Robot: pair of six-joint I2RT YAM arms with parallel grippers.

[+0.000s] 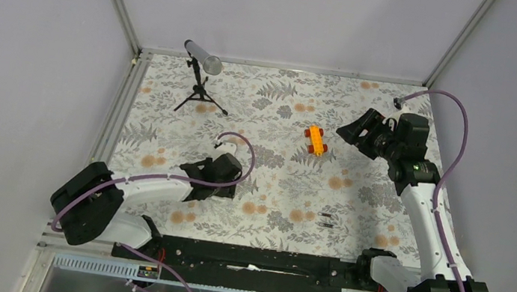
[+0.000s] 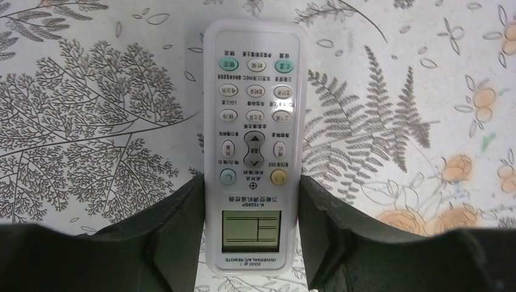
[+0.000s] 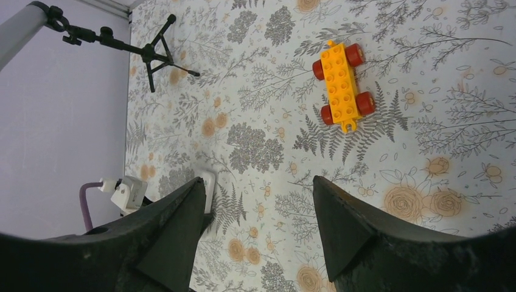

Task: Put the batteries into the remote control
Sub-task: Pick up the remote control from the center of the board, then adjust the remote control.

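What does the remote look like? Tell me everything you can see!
The remote is slim, white, plastic-looking. It lies flat, face up, on the flowery table. It has small round buttons, some green, one yellow, with tiny labels, and a pale screen at one end. The left arm's black fingers stand either side of that end, right at its edges; whether they squeeze it is unclear.

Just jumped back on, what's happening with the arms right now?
The left gripper has its fingers against both long sides of the remote control at its screen end; it lies face up on the table. The right gripper hangs open and empty near the orange toy car. The two batteries lie loose on the table near its front edge, not yet loaded.
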